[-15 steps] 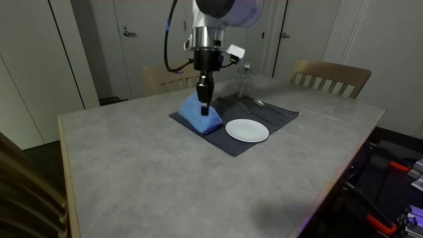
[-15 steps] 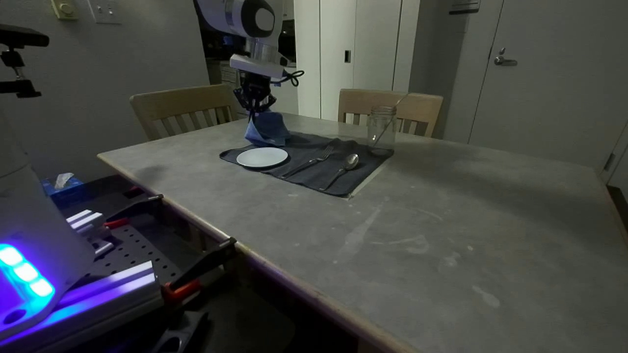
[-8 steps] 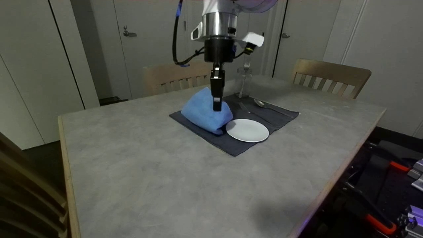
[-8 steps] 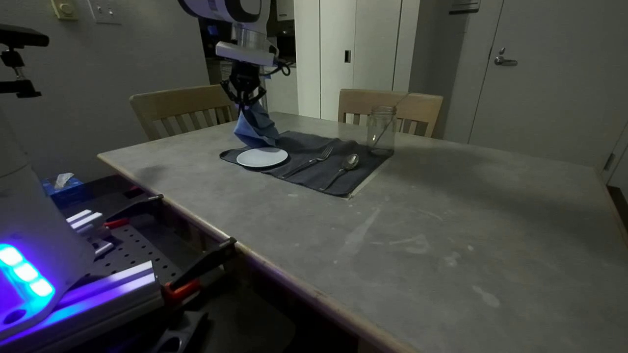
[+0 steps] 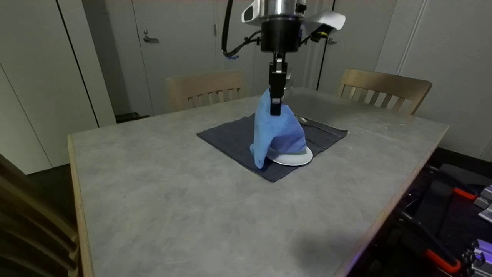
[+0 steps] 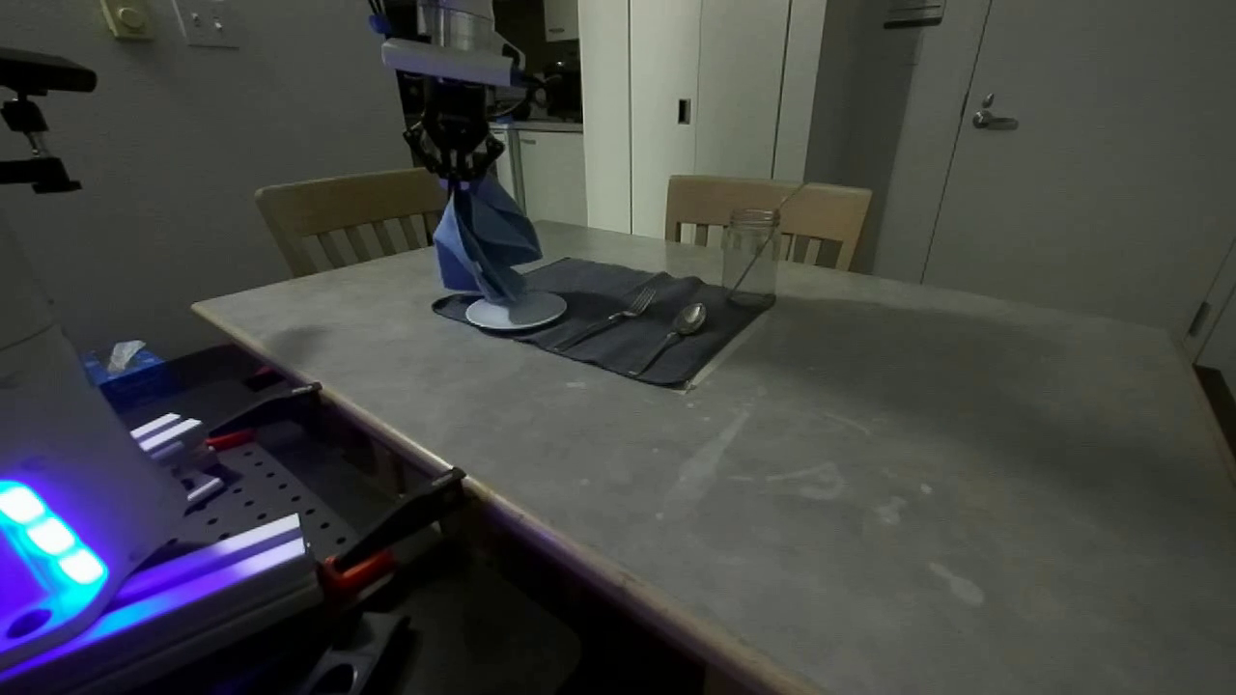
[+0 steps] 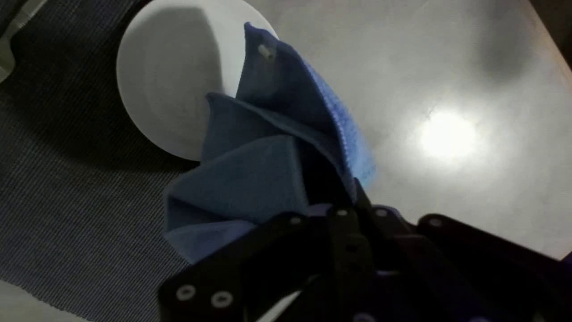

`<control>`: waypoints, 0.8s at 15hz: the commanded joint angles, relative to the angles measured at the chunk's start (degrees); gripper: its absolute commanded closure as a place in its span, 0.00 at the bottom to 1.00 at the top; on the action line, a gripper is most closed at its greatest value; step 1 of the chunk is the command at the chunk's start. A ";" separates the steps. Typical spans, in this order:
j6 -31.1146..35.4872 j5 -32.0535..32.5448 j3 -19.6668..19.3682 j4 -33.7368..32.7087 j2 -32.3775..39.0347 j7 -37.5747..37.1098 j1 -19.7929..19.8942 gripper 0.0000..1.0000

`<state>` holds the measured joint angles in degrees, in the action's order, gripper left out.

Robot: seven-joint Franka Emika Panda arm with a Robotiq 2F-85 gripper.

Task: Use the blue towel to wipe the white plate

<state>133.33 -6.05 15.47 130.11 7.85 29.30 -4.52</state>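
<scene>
My gripper is shut on the blue towel and shows in both exterior views and at the bottom of the wrist view. The towel hangs in loose folds below the fingertips in both exterior views and the wrist view. The white plate lies on the dark placemat; it also shows in an exterior view and the wrist view. The towel's lower folds overhang the plate's back part; I cannot tell whether they touch it. One corner hangs beside the plate.
A fork and a spoon lie on the placemat beside the plate. A glass jar with a utensil stands at the placemat's corner. Chairs stand around the grey table.
The gripper has risen and moved toward the plate, lifting the towel off the placemat. The towel now hangs over the plate rather than resting beside it. The plate has not moved.
</scene>
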 commanded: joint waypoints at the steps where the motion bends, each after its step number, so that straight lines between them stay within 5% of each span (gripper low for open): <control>1: 2.45 -0.55 -1.47 6.69 -7.63 -1.23 -1.36 0.99; 12: 3.56 4.06 -8.31 14.77 -16.95 -13.19 -1.48 0.99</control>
<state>135.41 -3.18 9.07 142.59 -8.11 17.43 -6.09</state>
